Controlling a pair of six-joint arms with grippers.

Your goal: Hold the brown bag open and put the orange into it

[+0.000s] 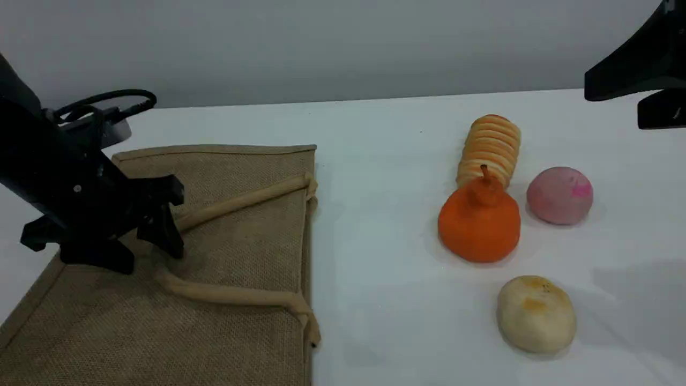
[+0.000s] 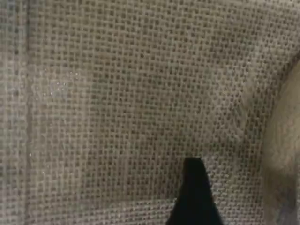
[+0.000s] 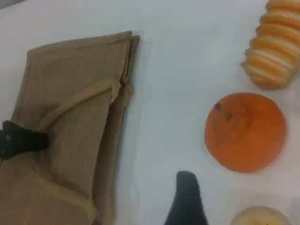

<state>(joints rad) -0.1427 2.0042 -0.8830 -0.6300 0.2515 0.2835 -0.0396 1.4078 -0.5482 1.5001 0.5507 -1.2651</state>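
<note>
The brown bag (image 1: 230, 252) lies flat on the left of the table, mouth edge toward the middle, with its beige handle (image 1: 241, 201) looped across the top face. My left gripper (image 1: 143, 252) hangs open and low over the bag, right at the bend of the handle. In the left wrist view its fingertip (image 2: 194, 194) sits close over the woven cloth (image 2: 117, 108). The orange (image 1: 479, 220) stands on the table at the right, untouched; it also shows in the right wrist view (image 3: 246, 131). My right gripper (image 1: 651, 101) is high at the far right, open and empty, its fingertip (image 3: 187, 199) right of the orange.
A ridged bread roll (image 1: 490, 147) stands right behind the orange. A pink ball (image 1: 560, 194) lies to its right and a cream bun (image 1: 536, 313) in front. White tabletop (image 1: 375, 241) separates the bag from the food.
</note>
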